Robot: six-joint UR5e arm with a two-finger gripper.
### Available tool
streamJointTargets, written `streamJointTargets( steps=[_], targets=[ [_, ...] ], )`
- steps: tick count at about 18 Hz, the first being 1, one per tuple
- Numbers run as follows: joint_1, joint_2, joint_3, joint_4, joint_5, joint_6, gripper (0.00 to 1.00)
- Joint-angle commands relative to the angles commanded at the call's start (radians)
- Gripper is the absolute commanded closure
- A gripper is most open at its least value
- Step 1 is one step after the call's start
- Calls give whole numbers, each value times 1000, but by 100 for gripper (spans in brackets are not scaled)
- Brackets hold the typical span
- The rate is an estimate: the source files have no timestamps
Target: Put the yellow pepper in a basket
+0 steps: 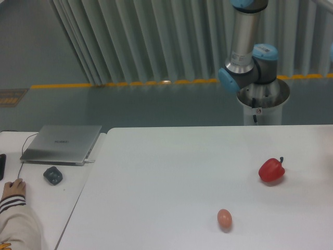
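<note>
The yellow pepper is out of view, and so is my gripper; both lie beyond the right edge of the camera view. No basket shows anywhere in the picture. Only the arm's upper joints (248,67) and its base (263,101) appear behind the table at the upper right.
A red pepper (271,170) with a dark stem sits on the white table (171,177) at the right. A pinkish-brown egg (224,218) lies nearer the front. On the left side table are a laptop (62,144), a mouse (52,175) and a person's hand (12,188).
</note>
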Motion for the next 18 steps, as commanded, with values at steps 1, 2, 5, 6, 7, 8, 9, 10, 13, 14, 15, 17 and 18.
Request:
streamJointTargets(
  steps=[1, 2, 5, 6, 7, 8, 9, 10, 13, 14, 15, 17, 18],
  targets=[
    [20, -8, 0, 2, -17, 32, 57],
    [38, -15, 3, 2, -34, 69, 57],
    [78, -26, 14, 3, -61, 138, 57],
    [83, -32, 17, 3, -61, 170, 56],
    [97, -38, 23, 5, -61, 215, 54],
    [114, -40, 29, 3, -63, 261, 52],
    [118, -45, 29, 5, -66, 288, 43],
    [120, -46, 29, 5, -66, 301, 36],
    [120, -43, 26, 18, -66, 316, 0],
    [121, -40, 23, 20, -65, 335, 0],
    [121, -37, 17, 21, -65, 359, 0],
    [135, -34, 17, 20, -63, 420, 0],
    [138, -32, 14, 20, -68, 430, 0]
  ],
)
